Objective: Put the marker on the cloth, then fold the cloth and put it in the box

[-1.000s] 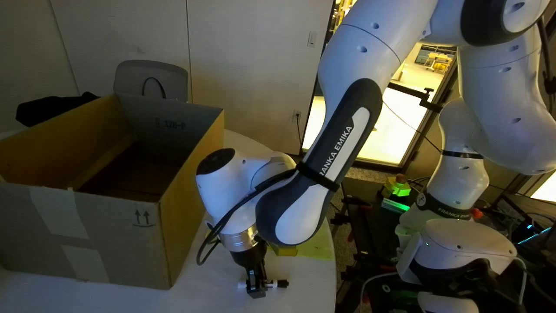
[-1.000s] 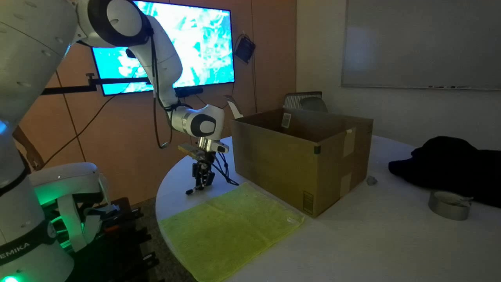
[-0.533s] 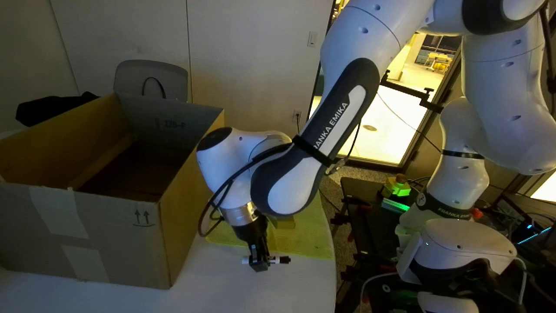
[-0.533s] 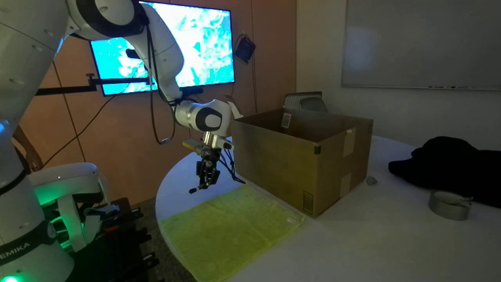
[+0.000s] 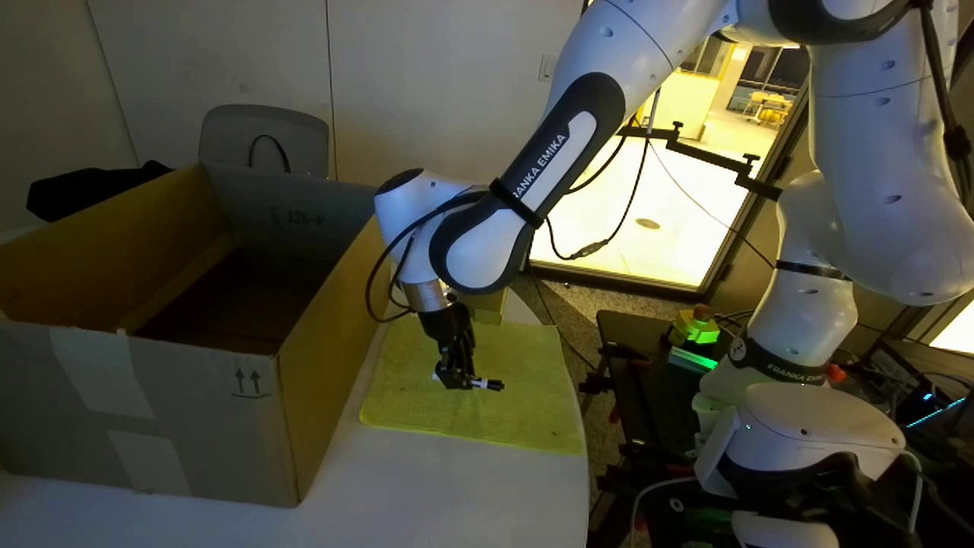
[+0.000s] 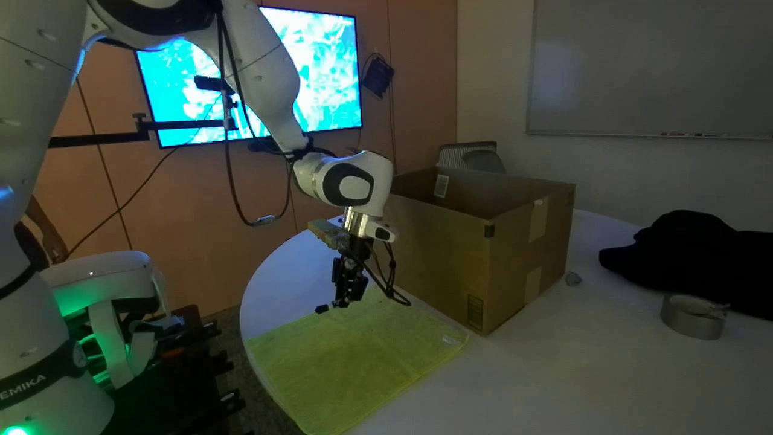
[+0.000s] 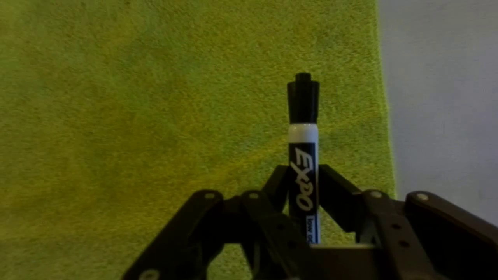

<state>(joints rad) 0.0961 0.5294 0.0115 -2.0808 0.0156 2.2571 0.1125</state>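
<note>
A grey roll of tape (image 6: 691, 319), a small crumpled grey scrap (image 6: 573, 278) and a black heap (image 6: 694, 257) are being supported by a white table (image 6: 598, 362), the roll just beside the heap. A screen (image 6: 329, 72) lit in blue and white is being framed by a brownish wall (image 6: 420, 109), and a whiteboard (image 6: 652, 66) is being borne by the pale wall (image 6: 492, 90) next to it. A grey chair (image 5: 262, 123) is being backed by white wall panels (image 5: 449, 91).
</note>
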